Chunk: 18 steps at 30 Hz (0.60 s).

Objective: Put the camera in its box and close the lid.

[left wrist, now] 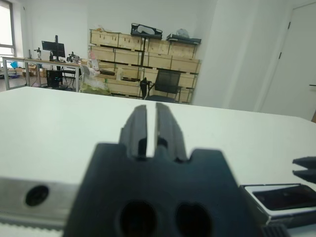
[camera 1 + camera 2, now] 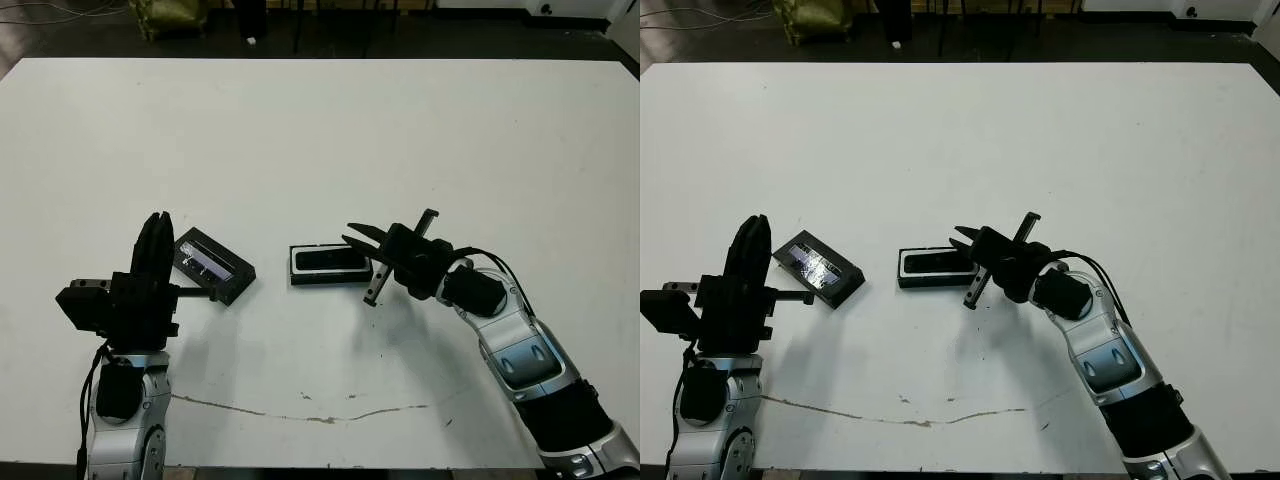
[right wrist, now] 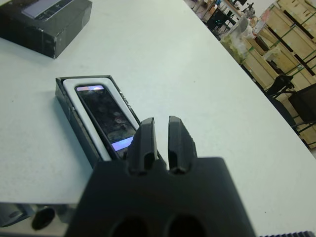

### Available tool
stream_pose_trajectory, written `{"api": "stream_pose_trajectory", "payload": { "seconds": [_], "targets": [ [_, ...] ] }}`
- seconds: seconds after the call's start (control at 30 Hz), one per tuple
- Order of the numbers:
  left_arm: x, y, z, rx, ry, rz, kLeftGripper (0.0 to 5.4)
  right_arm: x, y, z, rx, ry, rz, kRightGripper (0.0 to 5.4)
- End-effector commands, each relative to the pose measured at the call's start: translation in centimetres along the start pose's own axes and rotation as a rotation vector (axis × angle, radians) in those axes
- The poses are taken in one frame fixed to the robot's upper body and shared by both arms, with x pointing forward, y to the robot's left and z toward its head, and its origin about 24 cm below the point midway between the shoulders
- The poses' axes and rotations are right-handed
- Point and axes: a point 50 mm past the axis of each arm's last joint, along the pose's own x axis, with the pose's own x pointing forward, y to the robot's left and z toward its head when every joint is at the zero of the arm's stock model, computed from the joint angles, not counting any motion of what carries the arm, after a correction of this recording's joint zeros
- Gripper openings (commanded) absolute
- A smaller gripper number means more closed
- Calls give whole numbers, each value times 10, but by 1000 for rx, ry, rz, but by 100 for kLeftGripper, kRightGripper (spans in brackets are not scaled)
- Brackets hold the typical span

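The camera (image 3: 106,118) lies in the box (image 2: 331,265), near the middle of the white table (image 2: 320,130). The box has black walls and a white lining. The lid (image 2: 213,265) is off. It sits apart from the box, on the robot's left side, with a shiny strip on its face.

The right claw (image 2: 368,247) is at the right end of the box, just above the camera. Its two fingers (image 3: 147,140) are close together, with only a thin gap, and they hold nothing. It may be touching the camera's end, but that is hard to see.

The left claw (image 2: 155,240) points forward beside the lid. Its fingers (image 1: 138,126) are almost shut and hold nothing.
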Motion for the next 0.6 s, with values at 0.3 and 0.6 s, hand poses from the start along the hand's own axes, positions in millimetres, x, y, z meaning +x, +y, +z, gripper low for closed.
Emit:
{"api": "stream_pose_trajectory", "payload": {
  "seconds": [0.3, 0.6],
  "targets": [
    [-2, 3, -5, 14, 19, 3, 0, -10, 18, -16, 24, 165, 83, 1],
    [-3, 2, -5, -2, 31, 9, 0, -23, 22, -23, 4, 223, 95, 1]
  ]
}}
